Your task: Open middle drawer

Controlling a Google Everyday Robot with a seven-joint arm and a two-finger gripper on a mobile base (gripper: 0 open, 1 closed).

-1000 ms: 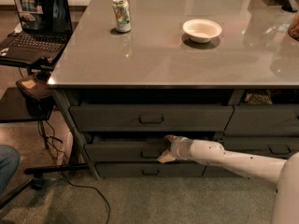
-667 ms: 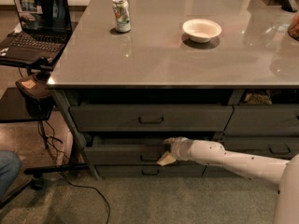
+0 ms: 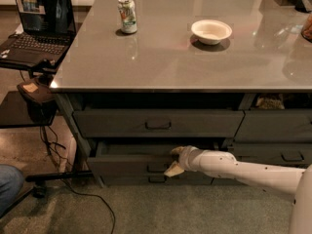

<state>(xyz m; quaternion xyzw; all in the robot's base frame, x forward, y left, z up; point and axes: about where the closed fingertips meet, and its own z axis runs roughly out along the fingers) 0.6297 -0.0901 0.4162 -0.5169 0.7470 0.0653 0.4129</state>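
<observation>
The middle drawer point(image 3: 126, 164) is the dark-grey front below the taller top drawer point(image 3: 195, 123). It stands pulled out a little, with a dark gap above its front. Its small black loop handle point(image 3: 157, 167) is at the centre. My gripper point(image 3: 174, 161) is at the drawer front, just right of the handle, on the end of my white arm point(image 3: 243, 169), which reaches in from the lower right. Its two pale fingers are spread, one at the drawer's top edge point(image 3: 177, 151) and one lower on the front point(image 3: 173, 170).
A thin bottom drawer front point(image 3: 157, 179) lies under the middle one. The grey tabletop point(image 3: 170, 57) holds a can point(image 3: 127, 15) and a white bowl point(image 3: 211, 31). A laptop point(image 3: 41, 23) on a side stand and floor cables point(image 3: 63, 169) are at the left. More drawers point(image 3: 278, 126) are at the right.
My gripper has shifted slightly down and toward the camera, and the middle drawer front has come out a little with it.
</observation>
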